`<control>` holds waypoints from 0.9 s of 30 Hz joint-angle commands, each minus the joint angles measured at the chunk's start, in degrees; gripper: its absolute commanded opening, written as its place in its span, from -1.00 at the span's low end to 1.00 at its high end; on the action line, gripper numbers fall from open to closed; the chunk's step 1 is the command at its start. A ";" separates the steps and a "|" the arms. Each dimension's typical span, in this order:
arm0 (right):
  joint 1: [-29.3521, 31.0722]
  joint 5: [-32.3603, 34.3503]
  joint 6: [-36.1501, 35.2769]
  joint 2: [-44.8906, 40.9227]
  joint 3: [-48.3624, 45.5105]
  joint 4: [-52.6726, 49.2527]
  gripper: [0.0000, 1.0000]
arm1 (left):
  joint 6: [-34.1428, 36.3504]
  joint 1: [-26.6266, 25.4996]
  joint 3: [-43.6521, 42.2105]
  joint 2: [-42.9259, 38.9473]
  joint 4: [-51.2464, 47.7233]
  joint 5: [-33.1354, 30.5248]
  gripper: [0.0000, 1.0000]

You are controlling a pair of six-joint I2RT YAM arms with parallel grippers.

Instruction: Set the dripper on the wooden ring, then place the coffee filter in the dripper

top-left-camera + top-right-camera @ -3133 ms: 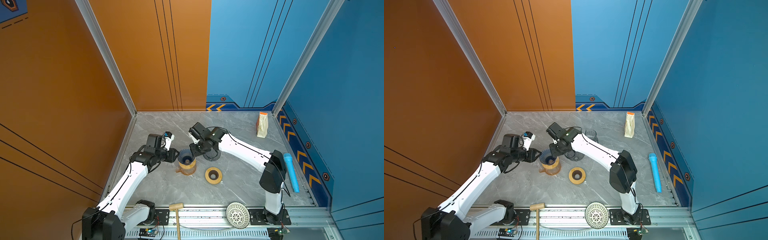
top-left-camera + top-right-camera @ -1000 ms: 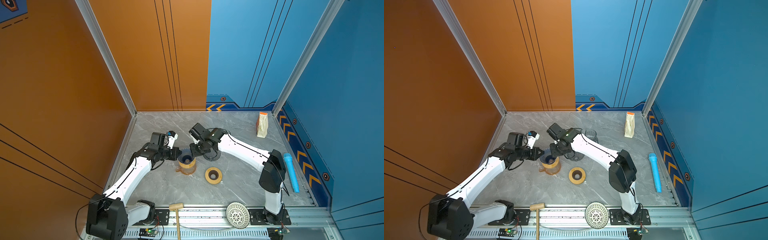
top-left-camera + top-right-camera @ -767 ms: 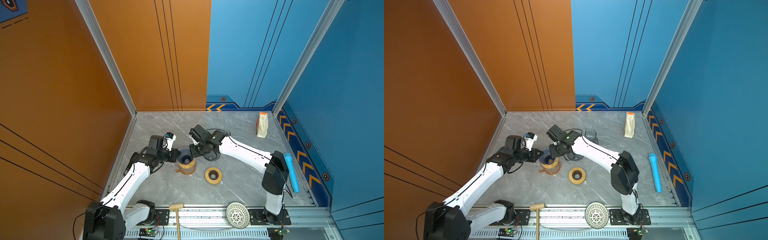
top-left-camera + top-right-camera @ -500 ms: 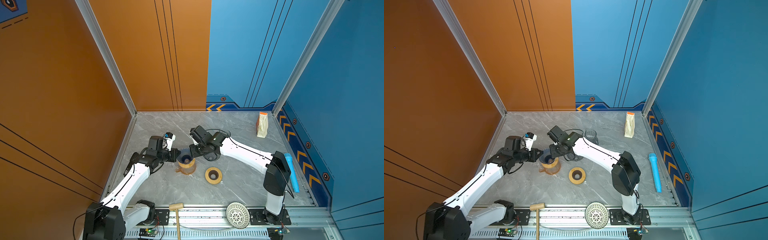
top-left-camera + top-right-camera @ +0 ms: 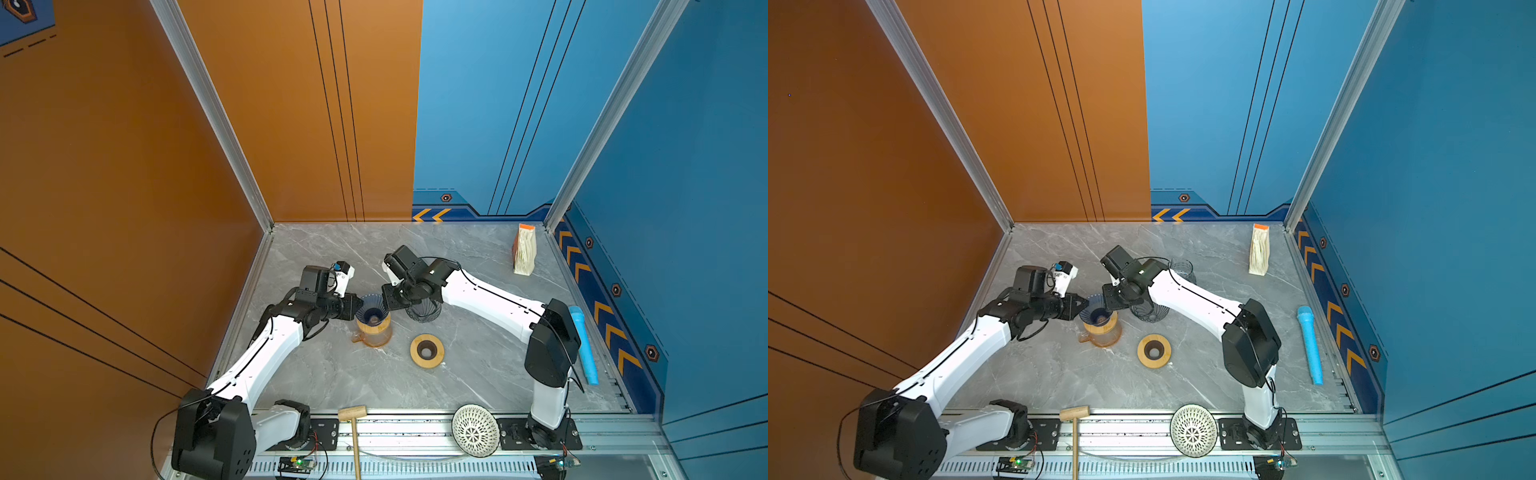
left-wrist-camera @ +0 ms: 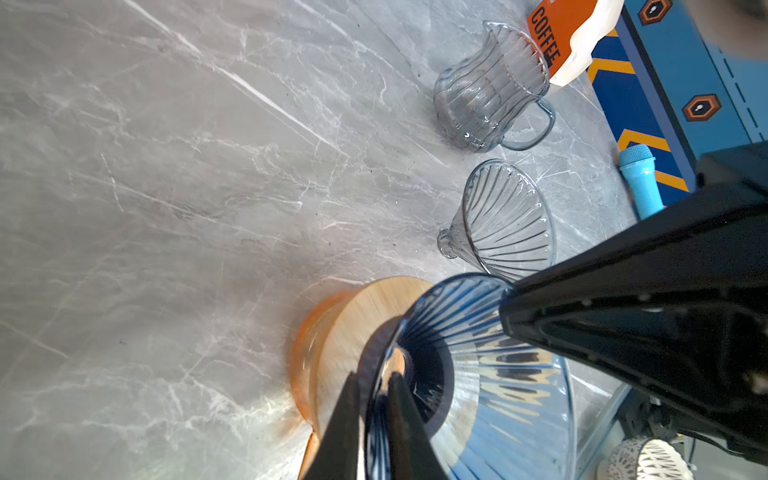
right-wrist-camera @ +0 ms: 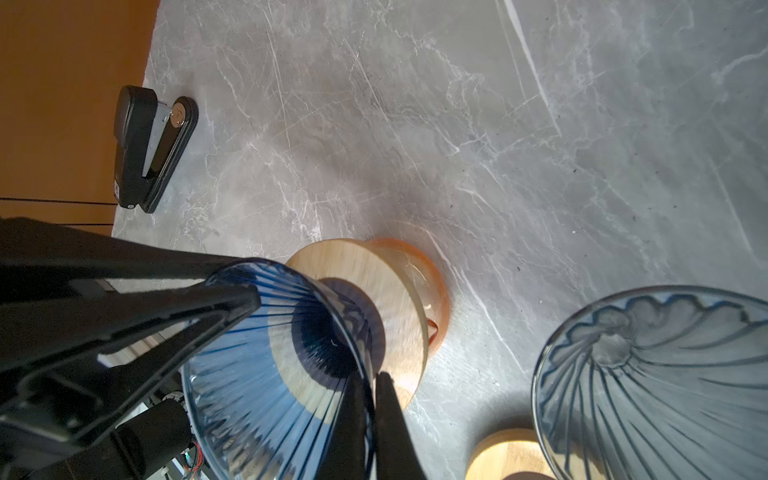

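Two grippers straddle the blue cone (image 6: pixel 457 328) at its rim: right gripper (image 7: pixel 372 380) clamped on it, left gripper (image 6: pixel 376 378) unclear, maybe slack.

Blue ribbed glass dripper (image 5: pixel 372 306) atop amber carafe (image 5: pixel 375 336)

Both top views are bright, evenly lit and sharp, with only soft shadows on the surface (image 5: pixel 332 374). The wrist views are dimmer and harsher. Pale glare streaks the marble, the blue dripper (image 6: pixel 478 374) and wooden collar (image 6: pixel 353 316) are smeared with blur, and the left tool (image 6: pixel 374 376) is a dark, soft-edged silhouette.
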 commanded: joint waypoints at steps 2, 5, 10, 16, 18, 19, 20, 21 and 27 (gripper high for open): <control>-0.50 -1.16 0.42 2.22 1.16 -2.90 -0.78 | 1.96 0.05 0.44 0.78 -6.13 -0.50 -0.58; -0.58 -1.28 0.07 2.02 1.69 -3.14 -0.69 | 1.92 0.03 1.36 0.21 -6.48 -0.32 -0.47; -0.94 -0.93 -0.80 1.19 1.98 -3.48 -0.49 | 1.87 0.13 2.49 -0.81 -6.72 -0.36 -0.24; -1.45 -0.59 -2.16 -0.10 2.89 -3.92 -0.37 | 2.14 0.28 4.21 -1.07 -7.23 -0.14 -0.01; -1.47 -0.25 -2.71 -0.61 3.26 -4.21 -0.35 | 2.20 0.28 4.75 -1.42 -7.33 -0.25 0.09; -1.51 0.14 -2.90 -0.93 3.38 -4.39 -0.34 | 2.22 0.32 5.10 -1.74 -7.41 -0.36 0.12; -1.55 0.49 -3.17 -1.35 3.38 -4.43 -0.34 | 2.15 0.35 5.37 -2.09 -7.40 -0.46 0.17; -1.55 0.85 -3.42 -1.73 3.38 -4.48 -0.33 | 2.13 0.37 5.65 -2.44 -7.44 -0.52 0.20; -2.85 3.22 -4.70 -5.18 2.99 -4.84 -0.31 | 1.96 0.47 7.98 -5.14 -7.51 -1.17 0.45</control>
